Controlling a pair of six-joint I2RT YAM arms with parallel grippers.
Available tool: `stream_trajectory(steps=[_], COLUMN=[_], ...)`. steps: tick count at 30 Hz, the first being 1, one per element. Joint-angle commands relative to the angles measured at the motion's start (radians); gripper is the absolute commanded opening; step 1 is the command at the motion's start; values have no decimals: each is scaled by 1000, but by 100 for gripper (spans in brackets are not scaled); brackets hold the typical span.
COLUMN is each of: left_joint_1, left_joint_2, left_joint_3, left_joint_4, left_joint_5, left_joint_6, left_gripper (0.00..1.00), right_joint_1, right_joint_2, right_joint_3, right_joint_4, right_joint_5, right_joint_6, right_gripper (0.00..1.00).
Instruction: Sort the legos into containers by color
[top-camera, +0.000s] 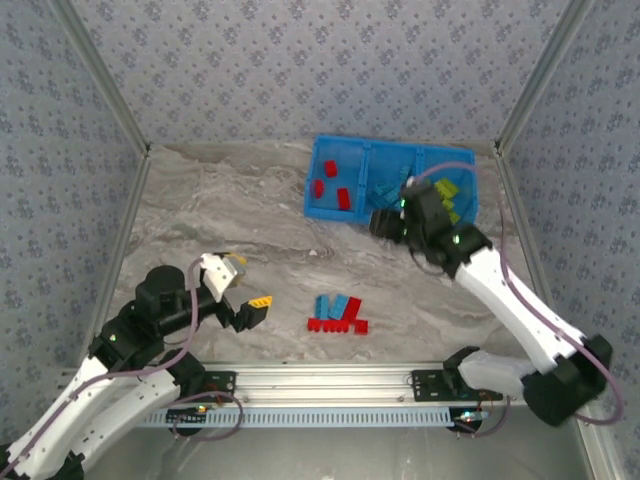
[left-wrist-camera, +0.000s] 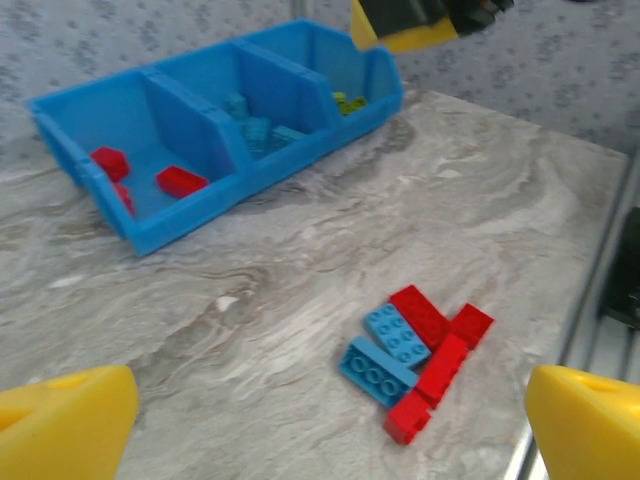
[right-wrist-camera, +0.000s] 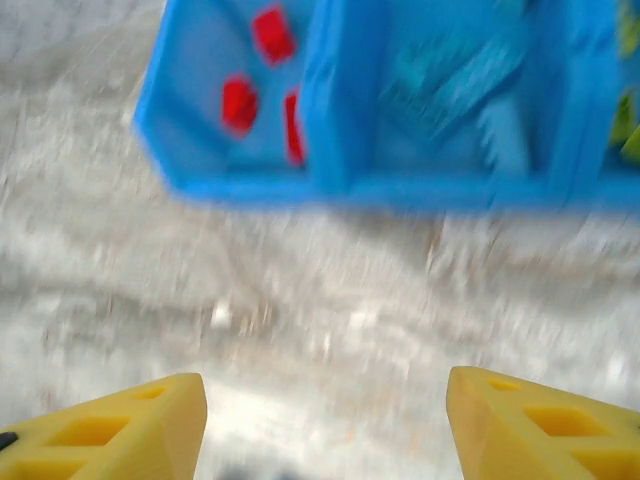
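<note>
Blurry tray, right wrist view

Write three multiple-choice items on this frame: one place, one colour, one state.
1. Where is the loose pile of bricks? A on an arm; B on the table, near edge; C in a gripper.
2. What colour are the bricks in the tray's left compartment? A red; B yellow-green; C blue.
3. The left gripper is: A open, empty; B shut on a brick; C shut, empty.
Answers: B, it lies on bare tabletop; A, three red ones lie there; A, its fingers stand apart, nothing between.
</note>
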Motion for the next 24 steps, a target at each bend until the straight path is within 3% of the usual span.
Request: stream_trajectory(steps=[1,4,7,10,13,18,24], left_joint_1=[7,7,5,1,-13,-23,-23], left_joint_2=[75,154,208,232,242,229,218], left_joint_3=[-6,4,8,8,5,3,1], left_joint_4=[35,23,4,-16,-35,-46,-55], left_joint_5=[200,289,352,387,382,345,310], left_joint_6=[-25,-30,-15,-2,6,22,32], left_gripper=[99,99,99,99,99,99,99], right_joint_1=[143,297,429,504,545,546,546], right_joint_2=[-75,-123,-94,-4,110,270,348], right_joint_3=[-165,-273,-359,-359,-320,-273,-272], right_joint_4=[-176,-215,-120,-72,-55,-45,-36], right_joint_5=[70,42,-26,-39,-6,26,44], right_joint_6=[193,338,406,433,414,389,401], right_gripper=[67,67,73,80,81,66,48])
